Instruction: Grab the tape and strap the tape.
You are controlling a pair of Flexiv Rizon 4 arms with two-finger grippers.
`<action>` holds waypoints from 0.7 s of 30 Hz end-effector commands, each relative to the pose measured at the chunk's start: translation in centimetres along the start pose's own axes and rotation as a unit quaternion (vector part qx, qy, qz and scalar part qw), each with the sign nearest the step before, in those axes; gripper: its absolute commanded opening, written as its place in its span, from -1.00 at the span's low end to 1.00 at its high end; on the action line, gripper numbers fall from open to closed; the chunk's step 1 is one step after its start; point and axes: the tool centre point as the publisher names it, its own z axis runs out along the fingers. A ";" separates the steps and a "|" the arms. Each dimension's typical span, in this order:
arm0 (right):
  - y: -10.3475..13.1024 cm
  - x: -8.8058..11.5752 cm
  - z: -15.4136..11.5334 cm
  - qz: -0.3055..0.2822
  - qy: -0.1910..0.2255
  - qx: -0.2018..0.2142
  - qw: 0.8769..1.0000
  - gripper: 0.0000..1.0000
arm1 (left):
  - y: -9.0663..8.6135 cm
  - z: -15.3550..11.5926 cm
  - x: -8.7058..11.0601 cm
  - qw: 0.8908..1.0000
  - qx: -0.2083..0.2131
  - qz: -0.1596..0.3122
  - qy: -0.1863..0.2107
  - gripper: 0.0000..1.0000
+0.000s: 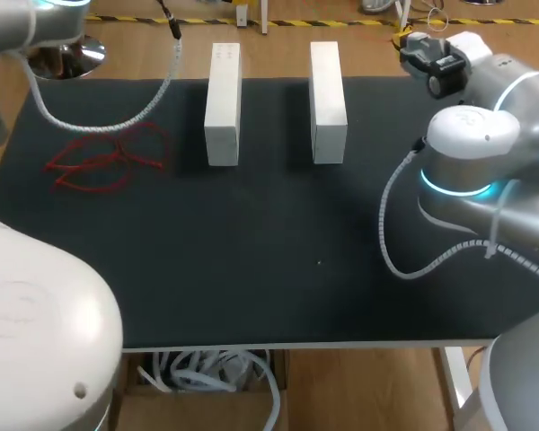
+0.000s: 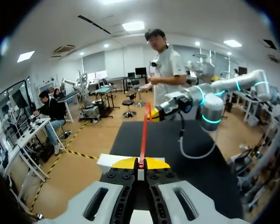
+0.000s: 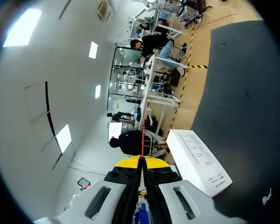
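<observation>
While left gripper [image 2: 140, 163] and right gripper [image 3: 141, 161] clench it, tape [image 2: 143, 135] spans between them.

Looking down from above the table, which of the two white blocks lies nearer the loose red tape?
The block on the robot's left. The red tape lies just beside it; the other block stands beyond it, farther off.

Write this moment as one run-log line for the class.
left gripper: shut on red tape | right gripper: shut on red tape | white blocks: apart on table
</observation>
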 end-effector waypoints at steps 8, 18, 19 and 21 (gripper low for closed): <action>0.0 0.2 -0.7 -0.008 -0.024 0.009 1.000 -1.00 | -0.7 -0.1 0.0 0.980 -0.197 -0.004 -0.013 -1.00; -0.5 0.4 -0.8 -0.031 -0.020 0.022 0.999 -1.00 | -0.8 0.2 -0.1 0.978 -0.208 -0.009 0.017 -1.00; -0.5 0.4 -0.8 -0.031 -0.021 0.022 0.999 -1.00 | -0.9 0.4 -0.1 0.974 -0.223 -0.007 0.032 -1.00; -0.5 0.4 -0.8 -0.042 -0.020 0.024 0.999 -1.00 | -1.0 1.1 0.0 0.956 -0.289 0.001 0.052 -1.00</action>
